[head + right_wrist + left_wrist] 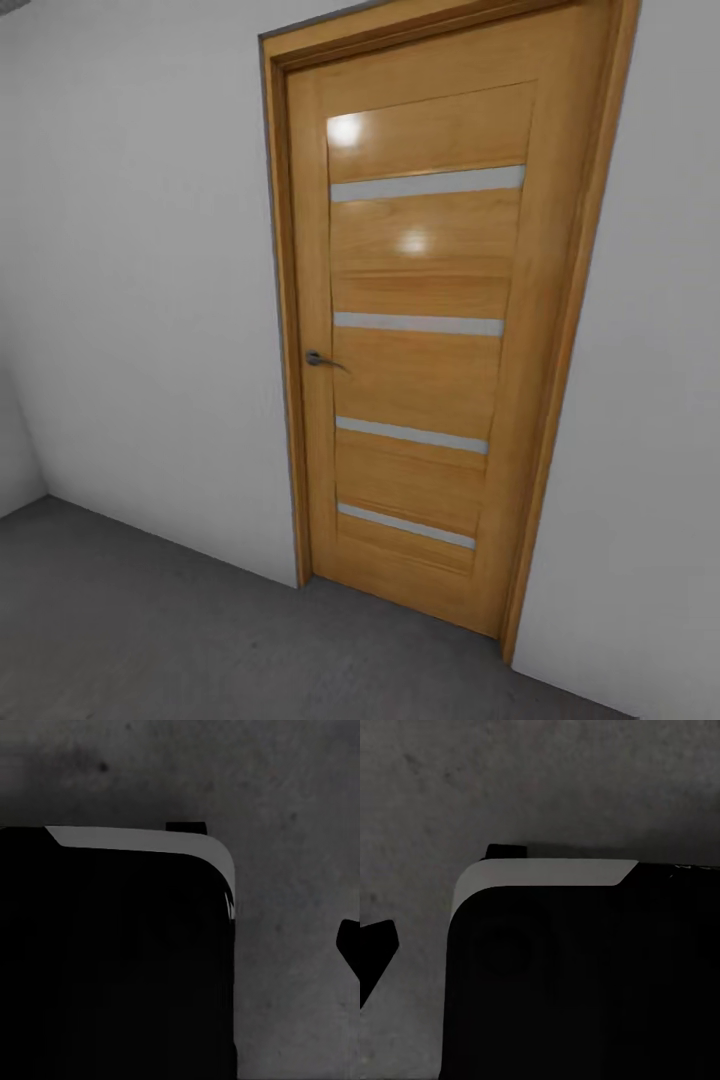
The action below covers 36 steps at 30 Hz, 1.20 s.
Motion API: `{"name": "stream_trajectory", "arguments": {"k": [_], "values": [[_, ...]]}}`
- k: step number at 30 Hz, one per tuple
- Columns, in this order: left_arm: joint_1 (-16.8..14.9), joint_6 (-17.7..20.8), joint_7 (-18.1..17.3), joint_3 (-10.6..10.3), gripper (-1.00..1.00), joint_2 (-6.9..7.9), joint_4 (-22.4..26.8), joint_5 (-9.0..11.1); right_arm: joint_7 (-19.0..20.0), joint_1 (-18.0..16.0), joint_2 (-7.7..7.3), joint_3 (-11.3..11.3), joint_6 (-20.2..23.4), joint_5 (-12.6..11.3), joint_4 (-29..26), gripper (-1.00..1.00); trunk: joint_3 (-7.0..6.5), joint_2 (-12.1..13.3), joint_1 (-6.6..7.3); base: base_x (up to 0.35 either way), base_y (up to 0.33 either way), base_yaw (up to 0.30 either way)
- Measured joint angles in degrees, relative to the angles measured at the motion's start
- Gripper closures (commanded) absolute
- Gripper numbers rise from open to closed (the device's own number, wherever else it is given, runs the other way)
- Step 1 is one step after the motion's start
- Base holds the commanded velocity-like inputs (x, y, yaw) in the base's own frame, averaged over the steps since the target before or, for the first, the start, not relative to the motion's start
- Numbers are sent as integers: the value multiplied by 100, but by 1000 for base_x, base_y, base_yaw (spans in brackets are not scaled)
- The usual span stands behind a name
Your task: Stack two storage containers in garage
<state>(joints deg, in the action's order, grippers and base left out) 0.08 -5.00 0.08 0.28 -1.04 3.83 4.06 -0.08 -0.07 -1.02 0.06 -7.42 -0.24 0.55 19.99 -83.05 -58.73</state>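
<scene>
The two storage containers are out of view, and so is the living room. I am in the garage, facing a closed wood-plank door with pale horizontal strips and a metal handle on its left side. The dark grey concrete floor runs up to the door's foot. Both wrist views look down at this mottled floor, past a black body with a pale rounded edge. Nothing is held in either wrist view.
Plain pale grey walls stand on both sides of the door frame. Another wall meets this one in a corner at the far left. Open concrete lies between me and the door.
</scene>
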Motion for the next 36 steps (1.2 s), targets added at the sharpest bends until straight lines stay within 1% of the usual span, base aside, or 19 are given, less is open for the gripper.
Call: {"name": "stream_trajectory", "arguments": {"k": [9, 16, 36], "values": [[0, 0, 0, -2, -100, 0, 0, 0, 0, 0, 6, 2, -1, 5, 0, -100, 0, 0, 0, 0, 309, 0], [0, 1, 0, 0, -100, 0, 0, 0, 0, 0, 5, 2, -5, 1, 0, -100, 0, 0, 0, 0, 52, -18], [0, 3, 0, -4, -100, 0, 1, 0, 0, 1, 5, -14, -1, 0, 0, -100, 0, 0, 0, 0, 1, -224]]}}
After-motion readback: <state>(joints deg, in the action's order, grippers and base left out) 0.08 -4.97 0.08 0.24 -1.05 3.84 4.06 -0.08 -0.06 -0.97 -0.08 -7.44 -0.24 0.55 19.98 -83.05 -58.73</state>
